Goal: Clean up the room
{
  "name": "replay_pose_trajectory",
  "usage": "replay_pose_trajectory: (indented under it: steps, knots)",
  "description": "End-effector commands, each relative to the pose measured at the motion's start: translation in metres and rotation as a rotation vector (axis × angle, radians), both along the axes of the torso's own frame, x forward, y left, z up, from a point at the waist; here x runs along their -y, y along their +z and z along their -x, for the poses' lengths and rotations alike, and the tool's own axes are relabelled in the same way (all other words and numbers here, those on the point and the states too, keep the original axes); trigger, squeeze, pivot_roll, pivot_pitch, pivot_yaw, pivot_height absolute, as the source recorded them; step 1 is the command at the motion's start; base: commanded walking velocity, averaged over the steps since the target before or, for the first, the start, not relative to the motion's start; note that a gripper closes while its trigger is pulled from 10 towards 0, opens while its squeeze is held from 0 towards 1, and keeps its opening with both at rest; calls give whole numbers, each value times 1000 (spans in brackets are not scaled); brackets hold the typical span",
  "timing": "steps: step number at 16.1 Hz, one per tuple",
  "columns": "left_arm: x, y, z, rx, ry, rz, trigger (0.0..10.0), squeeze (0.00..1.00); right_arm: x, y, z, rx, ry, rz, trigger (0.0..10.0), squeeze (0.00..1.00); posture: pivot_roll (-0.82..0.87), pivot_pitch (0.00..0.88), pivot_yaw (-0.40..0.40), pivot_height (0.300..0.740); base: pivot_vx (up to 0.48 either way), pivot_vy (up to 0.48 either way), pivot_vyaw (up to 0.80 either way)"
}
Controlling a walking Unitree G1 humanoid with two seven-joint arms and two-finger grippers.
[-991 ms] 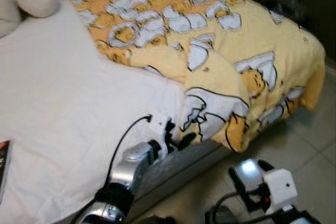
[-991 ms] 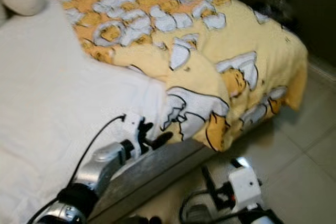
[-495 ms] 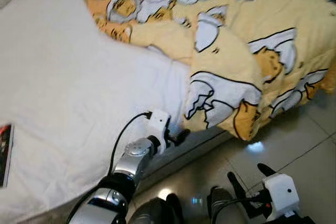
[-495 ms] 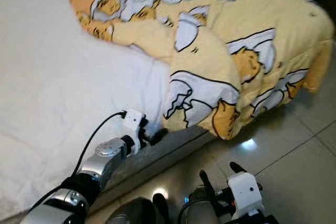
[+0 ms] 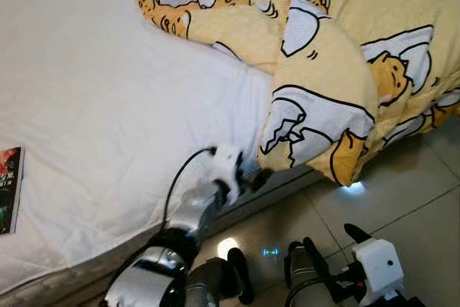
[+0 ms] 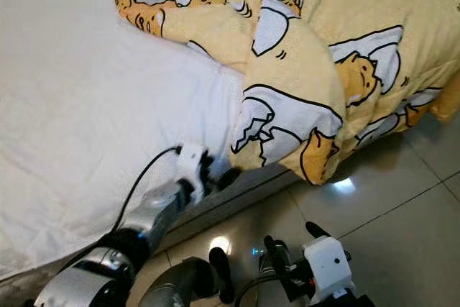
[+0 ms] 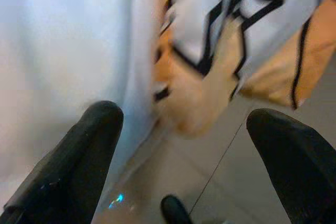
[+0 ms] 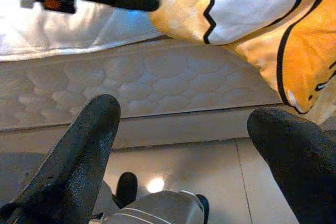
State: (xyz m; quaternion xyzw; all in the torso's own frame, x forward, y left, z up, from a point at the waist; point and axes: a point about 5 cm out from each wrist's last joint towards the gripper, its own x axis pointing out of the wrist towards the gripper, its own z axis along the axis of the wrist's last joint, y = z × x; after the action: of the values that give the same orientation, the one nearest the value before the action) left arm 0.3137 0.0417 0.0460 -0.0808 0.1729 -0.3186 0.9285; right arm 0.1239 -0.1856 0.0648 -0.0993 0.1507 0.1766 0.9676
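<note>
Reaching our left hand (image 5: 253,180) toward the yellow blanket (image 5: 338,77), fingers spread and holding nothing, we are only beginning the tidying, we judge. That blanket is lying rumpled across the bed (image 5: 100,106), one corner drooping over the mattress edge just beside the hand. Our right hand (image 5: 327,267) is hanging open above the glossy tiled floor (image 5: 402,206). A book (image 5: 8,188) is lying on the white sheet.

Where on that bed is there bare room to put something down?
The white sheet lies bare between the book at its near edge and the yellow blanket. The blanket's side is crumpled and crowded, and the left hand, open, sits at its hanging corner.
</note>
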Motion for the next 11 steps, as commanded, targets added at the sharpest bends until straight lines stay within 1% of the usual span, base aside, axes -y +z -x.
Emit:
replay_pose_trajectory:
  steps: [1,3,6,7,8,9,10,11]
  knots:
    - [-2,-5,3,-24,10,22,10000,0,-7,1,5,-15,18,-7,10000,286,-346,303,214,732,0,0,0]
    - [7,1,0,-13,3,39,10000,0,-11,1,6,-13,18,-14,10000,294,-351,304,219,732,0,0,0]
    - [9,3,-3,-19,15,42,10000,0,-15,1,9,-16,12,-21,10000,294,-354,307,227,732,0,0,0]
    - [17,6,-5,-52,54,81,10000,0,-14,0,11,-26,4,-25,10000,294,-337,305,227,732,0,0,0]
    - [23,8,-5,-55,55,84,10000,0,-15,0,12,-29,5,-27,10000,290,-338,304,224,732,0,0,0]
    - [36,12,-4,-54,42,101,10000,0,-17,-1,12,-30,8,-30,10000,290,-343,302,222,732,0,0,0]
    - [43,15,-4,-57,33,119,10000,0,-18,0,10,-27,9,-32,10000,290,-343,302,222,732,0,0,0]
    - [47,16,-3,-59,28,124,10000,0,-19,1,9,-24,11,-32,10000,294,-349,303,222,732,0,0,0]
